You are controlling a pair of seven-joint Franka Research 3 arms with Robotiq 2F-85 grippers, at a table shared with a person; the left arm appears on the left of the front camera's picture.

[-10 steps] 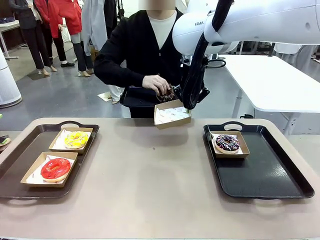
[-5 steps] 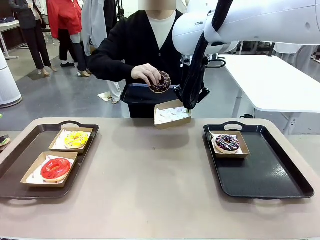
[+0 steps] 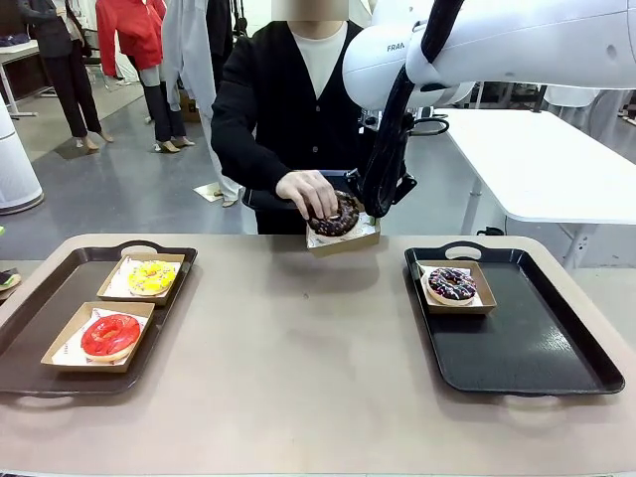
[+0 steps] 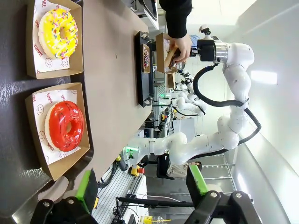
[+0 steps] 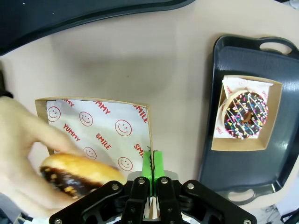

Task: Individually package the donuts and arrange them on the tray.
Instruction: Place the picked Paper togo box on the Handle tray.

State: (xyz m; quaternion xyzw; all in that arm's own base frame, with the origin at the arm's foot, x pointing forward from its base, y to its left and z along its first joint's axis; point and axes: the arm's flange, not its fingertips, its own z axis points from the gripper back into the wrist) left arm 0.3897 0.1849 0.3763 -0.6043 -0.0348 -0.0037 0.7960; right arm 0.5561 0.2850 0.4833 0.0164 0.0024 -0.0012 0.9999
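In the front view the person's hand [image 3: 310, 191], at upper centre of the frame, has come down since half a second ago: then it held the chocolate donut [image 3: 336, 216] up at chest height, clear above the box [image 3: 343, 238]; now the donut sits low, inside or just over the box, with the fingers still on its top. The box itself has not shifted; it hangs above the far edge of the tabletop [image 3: 298, 348], pinched at its right-hand rim by the right gripper [image 3: 376, 211]. In the right wrist view that gripper [image 5: 151, 169] has its jaws nearly together, green pads clamped on the thin cardboard wall of the box [image 5: 107, 126], and the donut [image 5: 79, 175] comes in blurred at lower left over the printed paper liner, the hand [image 5: 28, 154] behind it.

The rest matches the earlier frames. The purple sprinkled donut [image 3: 452, 284] lies in its own box on the right tray [image 3: 537, 348], near that tray's far left corner. On the left tray [image 3: 30, 328] the yellow donut [image 3: 151, 277] is boxed at the back and the red donut [image 3: 110, 335] is boxed in front of it.

In the left wrist view the left gripper [image 4: 140, 184] points nearly level, off to the side of the left tray, with its jaws wide apart and nothing between them; the red donut [image 4: 65, 125] and the yellow donut [image 4: 58, 31] lie in the left half of the frame.
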